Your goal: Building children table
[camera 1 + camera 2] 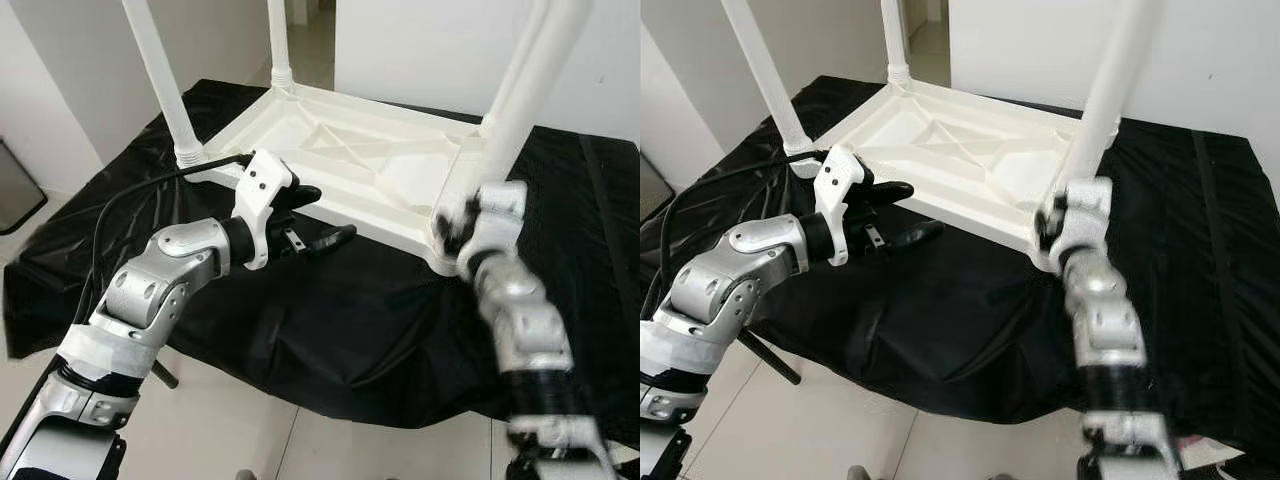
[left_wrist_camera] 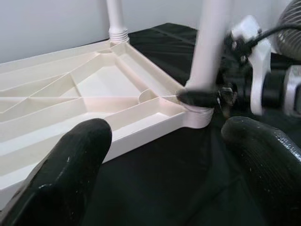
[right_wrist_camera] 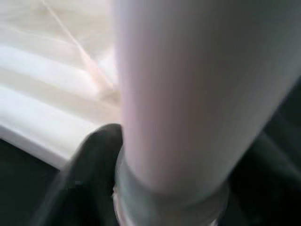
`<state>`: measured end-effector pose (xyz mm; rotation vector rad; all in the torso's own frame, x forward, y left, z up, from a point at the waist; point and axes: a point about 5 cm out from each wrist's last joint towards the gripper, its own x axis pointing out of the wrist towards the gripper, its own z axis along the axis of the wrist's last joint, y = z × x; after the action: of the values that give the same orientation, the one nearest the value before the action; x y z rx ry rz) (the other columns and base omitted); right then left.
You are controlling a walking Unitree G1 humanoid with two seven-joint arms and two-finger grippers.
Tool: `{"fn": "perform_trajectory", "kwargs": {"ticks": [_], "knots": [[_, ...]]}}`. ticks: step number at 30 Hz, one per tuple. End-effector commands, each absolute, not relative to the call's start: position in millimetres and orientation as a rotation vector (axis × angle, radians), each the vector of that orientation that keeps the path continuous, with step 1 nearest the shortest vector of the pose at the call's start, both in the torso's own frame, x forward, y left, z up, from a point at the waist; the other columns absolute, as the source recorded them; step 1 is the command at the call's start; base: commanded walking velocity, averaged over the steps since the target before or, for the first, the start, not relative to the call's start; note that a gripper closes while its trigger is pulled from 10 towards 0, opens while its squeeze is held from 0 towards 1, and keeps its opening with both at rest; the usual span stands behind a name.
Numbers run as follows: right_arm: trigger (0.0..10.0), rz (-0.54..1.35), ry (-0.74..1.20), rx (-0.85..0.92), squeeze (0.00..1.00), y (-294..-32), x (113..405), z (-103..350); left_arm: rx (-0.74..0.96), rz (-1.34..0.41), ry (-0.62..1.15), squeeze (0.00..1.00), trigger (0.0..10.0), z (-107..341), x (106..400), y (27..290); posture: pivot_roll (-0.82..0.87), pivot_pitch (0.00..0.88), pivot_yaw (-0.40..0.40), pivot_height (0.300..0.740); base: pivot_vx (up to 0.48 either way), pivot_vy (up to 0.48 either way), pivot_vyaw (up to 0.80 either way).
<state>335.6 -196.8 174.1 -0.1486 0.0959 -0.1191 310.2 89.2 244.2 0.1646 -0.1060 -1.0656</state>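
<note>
At near leg (image 1: 1102, 100): right fingers (image 2: 200, 98) seemingly clamped; left fingers (image 1: 902, 190) spread.

I see white walls (image 1: 450, 50) behind, pale floor tiles (image 1: 240, 430) at the bottom, a black cloth (image 1: 330, 320) mid-frame.

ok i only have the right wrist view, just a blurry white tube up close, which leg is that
Observer: It is the near leg, at the upturned table's corner closest to the robot, on its right. The right gripper is at that leg's base.
Operator: how many legs are up
Observer: Four stand upright: that one, the left leg and the two far legs.
Operator: and the left arm
Observer: The left gripper is open and holds nothing. It is just off the table's near edge, over the black cloth.
</note>
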Motion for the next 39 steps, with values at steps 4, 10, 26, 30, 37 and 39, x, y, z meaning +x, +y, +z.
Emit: {"fn": "perform_trajectory", "kwargs": {"ticks": [4, 10, 26, 30, 37, 39], "knots": [[10.0, -0.179, 0.098, -0.126, 0.0, -193, 332, 167, 0.179, -1.114, -0.091, 0.0, 10.0, 243, 309, 92, -0.11, 0.118, 0.085, 0.74, 0.0, 0.0, 0.0], [10.0, -0.039, -0.01, -0.104, 0.0, -179, 331, 183, 0.181, -1.112, -0.091, 0.0, 10.0, 243, 309, 93, -0.11, 0.118, 0.085, 0.74, 0.0, 0.0, 0.0], [10.0, -0.017, -0.237, -0.14, 0.0, -185, 324, 221, 0.176, -1.113, -0.098, 0.0, 10.0, 245, 308, 93, -0.12, 0.122, 0.087, 0.74, 0.0, 0.0, 0.0], [10.0, -0.037, -0.194, -0.196, 0.0, -190, 326, 213, 0.176, -1.115, -0.099, 0.0, 10.0, 245, 309, 93, -0.12, 0.122, 0.087, 0.74, 0.0, 0.0, 0.0], [0.0, 0.009, -0.185, -0.203, 0.0, -187, 326, 210, 0.175, -1.114, -0.098, 0.0, 10.0, 246, 309, 93, -0.11, 0.124, 0.088, 0.74, 0.0, 0.0, 0.0], [0.0, 0.02, -0.187, -0.21, 0.0, -187, 326, 210, 0.175, -1.114, -0.098, 0.0, 10.0, 245, 309, 93, -0.11, 0.124, 0.088, 0.74, 0.0, 0.0, 0.0]]}}
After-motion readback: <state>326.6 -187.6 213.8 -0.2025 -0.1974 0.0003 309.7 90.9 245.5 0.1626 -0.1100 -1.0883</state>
